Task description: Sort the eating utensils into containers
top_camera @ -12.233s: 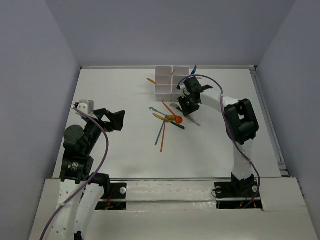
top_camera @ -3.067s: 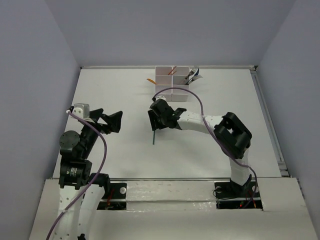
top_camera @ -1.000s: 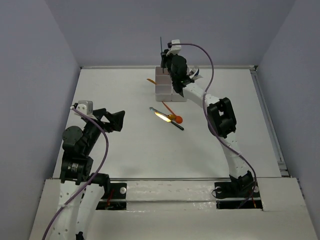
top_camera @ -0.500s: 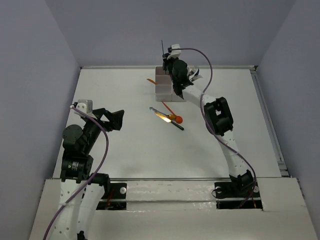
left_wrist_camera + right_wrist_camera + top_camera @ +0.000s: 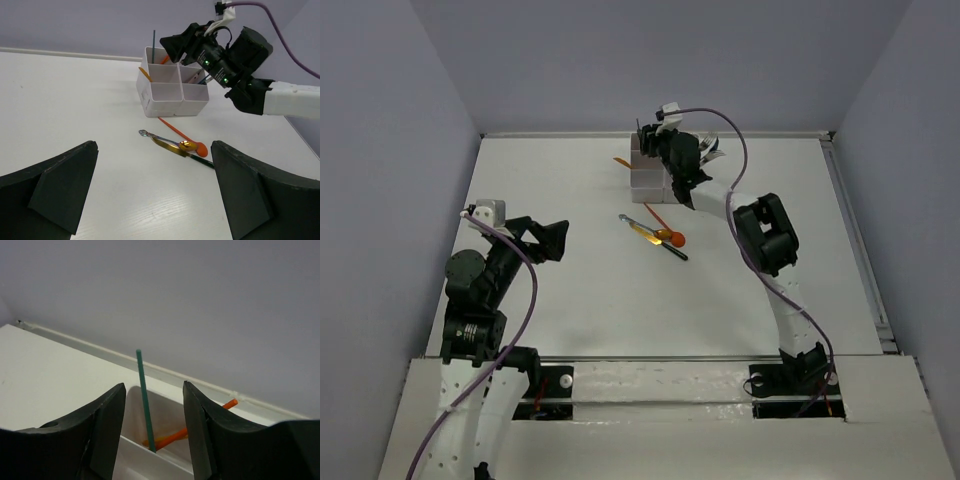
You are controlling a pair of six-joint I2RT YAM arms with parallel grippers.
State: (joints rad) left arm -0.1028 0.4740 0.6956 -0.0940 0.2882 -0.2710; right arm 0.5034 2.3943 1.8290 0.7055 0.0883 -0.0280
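The right arm (image 5: 790, 310) is rising from its base at the near right toward 12 o'clock, bending at the elbow (image 5: 765, 235), and stretching its forearm out toward 10 o'clock. The right gripper (image 5: 653, 140) is pointing along that same line at full reach, its 2 fingers (image 5: 107, 420) standing apart. The left arm (image 5: 470, 290) is sitting folded over its base at the near left. The left gripper (image 5: 556, 240) is pointing toward 2 o'clock, with its jaws spreading wide.

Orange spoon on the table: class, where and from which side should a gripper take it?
Grip the orange spoon by its handle, from above, jaws across it: that part lies flat and clear, while the bowl is crowded by other utensils.
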